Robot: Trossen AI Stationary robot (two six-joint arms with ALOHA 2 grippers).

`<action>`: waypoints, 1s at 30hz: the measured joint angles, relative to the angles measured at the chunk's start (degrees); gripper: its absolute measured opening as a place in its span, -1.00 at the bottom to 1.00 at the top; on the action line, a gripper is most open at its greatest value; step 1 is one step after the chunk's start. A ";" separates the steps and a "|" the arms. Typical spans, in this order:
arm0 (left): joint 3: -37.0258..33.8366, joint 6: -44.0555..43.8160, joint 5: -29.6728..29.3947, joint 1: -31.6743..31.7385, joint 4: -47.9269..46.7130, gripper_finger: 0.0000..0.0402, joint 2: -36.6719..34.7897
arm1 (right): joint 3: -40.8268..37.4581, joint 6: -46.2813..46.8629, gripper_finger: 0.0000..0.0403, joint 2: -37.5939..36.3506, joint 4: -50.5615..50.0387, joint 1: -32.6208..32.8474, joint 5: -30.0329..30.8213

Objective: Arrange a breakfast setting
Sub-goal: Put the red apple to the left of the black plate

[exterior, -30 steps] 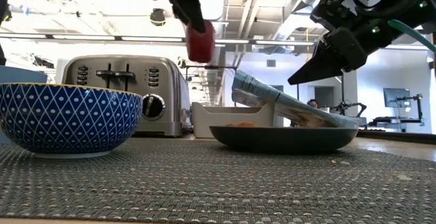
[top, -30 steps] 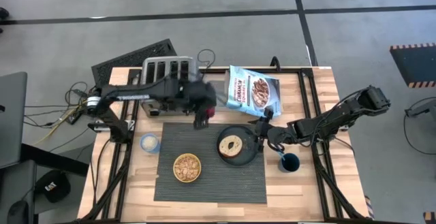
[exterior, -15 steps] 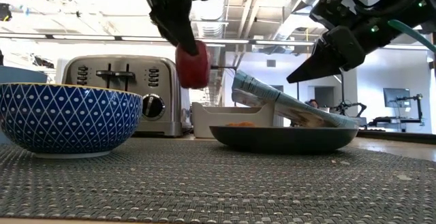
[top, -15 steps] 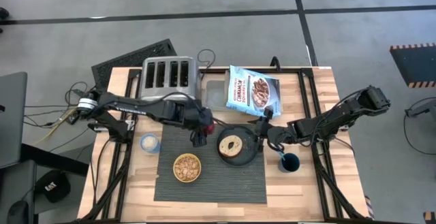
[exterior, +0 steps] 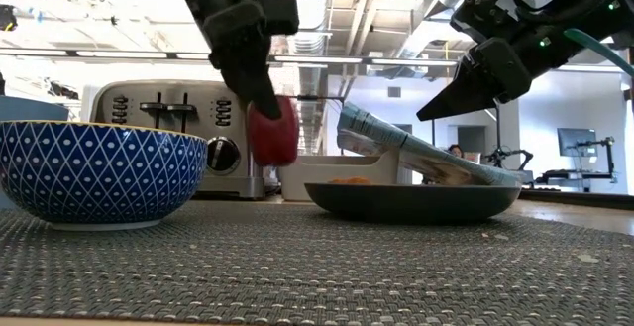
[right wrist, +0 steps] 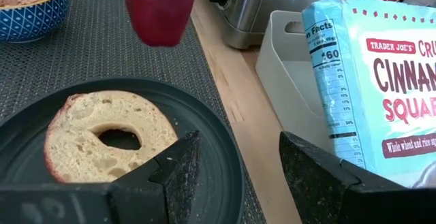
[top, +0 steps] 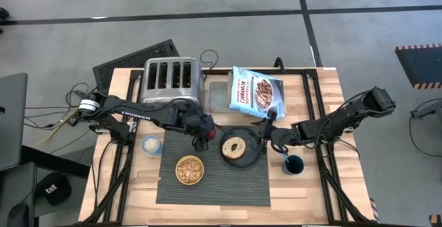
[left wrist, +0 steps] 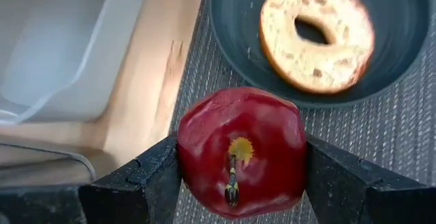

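1. The left gripper [top: 202, 139] hangs over the far edge of the mat [top: 214, 185], between the toaster [top: 170, 79] and the plate [top: 243, 147]. Its fingers [left wrist: 146, 176] clamp the apple [left wrist: 240, 150] from both sides.
2. In the low view the apple [exterior: 272, 131] is off the surface — held above the mat [exterior: 317, 267], in front of the toaster [exterior: 178, 133].
3. The left wrist view shows the apple stem-end up, over the mat's far edge, with bare table [left wrist: 146, 81] and a pale tray [left wrist: 61, 40] beside it.
4. The bagel [top: 235, 146] lies flat on the plate; the plate sits on the mat's far right corner.
5. The bowl [top: 189, 170], blue-patterned outside and yellow-rimmed, stands on the mat near the left gripper, filled with cereal.
6. The right gripper [top: 266, 139] hovers at the plate's right rim. Its fingers [right wrist: 177, 166] stand apart with nothing between them — one over the plate [right wrist: 204, 183], the other over the table.
7. The cup [top: 293, 163] stands on the table just right of the mat, close to the right arm.
8. The cereal box [top: 257, 92] lies beyond the plate, leaning on the tray.
9. A small pale cup [top: 151, 144] stands on the table just left of the mat.
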 joint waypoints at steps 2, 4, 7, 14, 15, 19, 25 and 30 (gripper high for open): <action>-1.16 -0.69 0.03 0.00 0.43 0.18 0.03 | 0.00 0.00 0.13 0.00 0.00 0.00 0.00; -2.35 -1.21 0.83 0.00 1.63 0.18 0.03 | 0.00 0.00 0.13 0.00 0.00 0.00 0.00; -4.84 -1.61 2.73 0.09 3.39 0.18 0.05 | 0.00 0.01 0.13 0.00 0.24 0.00 0.00; -8.14 -2.85 2.57 0.09 6.98 0.22 0.05 | 0.00 0.02 0.13 0.00 0.82 0.00 0.02; -8.60 -2.83 2.57 0.09 7.97 0.24 0.05 | 0.00 0.02 0.13 0.00 0.90 0.00 0.02; -8.99 -2.84 2.68 0.09 8.43 0.28 0.05 | 0.00 0.04 0.13 0.00 0.89 0.00 0.02; -8.99 -3.80 1.51 0.09 9.60 0.30 0.05 | 0.00 0.19 0.13 0.00 0.90 0.00 0.02; -8.99 -3.80 1.74 0.07 9.52 0.38 0.05 | 0.00 0.17 0.13 0.00 0.87 0.00 0.02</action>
